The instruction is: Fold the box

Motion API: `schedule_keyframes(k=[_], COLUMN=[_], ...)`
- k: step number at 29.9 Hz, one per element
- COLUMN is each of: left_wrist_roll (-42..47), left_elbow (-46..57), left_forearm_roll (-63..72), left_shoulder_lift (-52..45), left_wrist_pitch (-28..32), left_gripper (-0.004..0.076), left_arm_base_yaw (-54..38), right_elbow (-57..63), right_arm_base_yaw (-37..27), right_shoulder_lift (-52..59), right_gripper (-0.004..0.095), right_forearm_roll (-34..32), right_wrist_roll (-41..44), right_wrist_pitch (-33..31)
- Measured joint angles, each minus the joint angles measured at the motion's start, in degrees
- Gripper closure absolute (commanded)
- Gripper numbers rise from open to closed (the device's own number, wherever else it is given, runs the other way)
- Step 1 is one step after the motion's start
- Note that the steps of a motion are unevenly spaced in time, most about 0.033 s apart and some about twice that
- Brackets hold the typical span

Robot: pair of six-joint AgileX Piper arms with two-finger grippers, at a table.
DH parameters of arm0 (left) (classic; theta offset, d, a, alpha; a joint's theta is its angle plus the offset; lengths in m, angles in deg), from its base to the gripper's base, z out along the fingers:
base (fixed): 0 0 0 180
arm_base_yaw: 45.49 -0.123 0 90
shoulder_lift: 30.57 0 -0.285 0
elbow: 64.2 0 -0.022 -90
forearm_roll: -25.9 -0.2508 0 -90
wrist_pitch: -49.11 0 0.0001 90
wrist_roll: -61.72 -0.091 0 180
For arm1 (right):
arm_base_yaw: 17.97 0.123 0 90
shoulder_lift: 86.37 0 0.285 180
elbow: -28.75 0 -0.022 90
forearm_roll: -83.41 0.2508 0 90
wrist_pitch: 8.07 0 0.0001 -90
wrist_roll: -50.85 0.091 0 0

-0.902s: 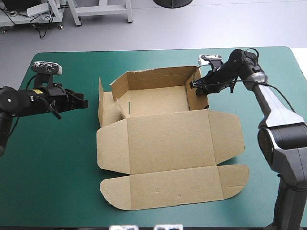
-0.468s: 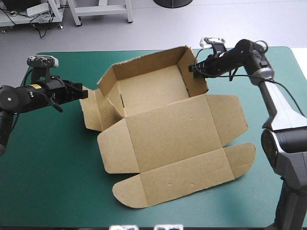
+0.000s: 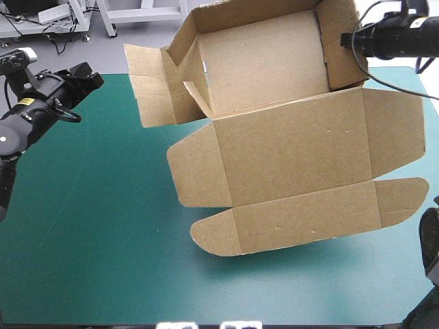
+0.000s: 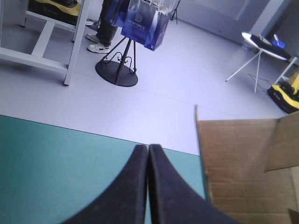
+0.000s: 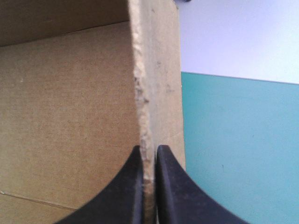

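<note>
**Inspector:** Where was the box (image 3: pixel 288 137) at the time noted?

**Onlooker:** It was held up over the table (image 3: pixel 89 240), tilted, with the open side of its tray turned toward the robot. The lid (image 3: pixel 295 147) hung flat from the tray's near edge. A rounded tuck flap (image 3: pixel 302 219) ran along the lid's lower edge. I could not tell whether that flap touched the table.

**Inspector:** And the walls?

**Onlooker:** The far wall and the right wall (image 3: pixel 336 48) stood raised. At the box's left end the end flaps (image 3: pixel 154 89) were splayed outward, not tucked.

**Inspector:** Right gripper (image 5: pixel 148 148)?

**Onlooker:** It was at the box's right wall, on the upper rim. Its two black fingers were all but together, clamped on that wall. One finger was inside the tray and one outside, with the rough board edge between them.

**Inspector:** Left gripper (image 4: pixel 148 147)?

**Onlooker:** It was left of the box, clear of the end flaps and touching nothing. Its fingers were pressed together to a point and held nothing. The box's brown board lay ahead of it and to one side.
</note>
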Motion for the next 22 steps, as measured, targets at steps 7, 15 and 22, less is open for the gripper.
schedule_keyframes(k=[7, 15, 22], left_wrist_roll=[-5.4, -23.5, -28.4], left_elbow=[0.0, 0.0, 0.0], left_forearm_roll=[12.4, 35.3, 39.6], left_shoulder_lift=[5.7, 15.0, 17.7], left_wrist_pitch=[-10.9, -34.0, -45.6], left_gripper=[0.0732, 0.0733, 0.0733], left_arm_base_yaw=[-8.3, -13.3, -13.3], right_elbow=[-0.3, 0.7, 11.2], right_arm_base_yaw=[-4.5, -4.7, -4.7], right_shoulder_lift=[7.0, 14.1, 20.9], right_gripper=[0.0909, 0.0909, 0.0909], right_forearm_roll=[6.0, 7.6, 8.4], right_wrist_roll=[0.0, -0.2, -2.7], right_wrist_pitch=[0.0, -0.1, -0.1])
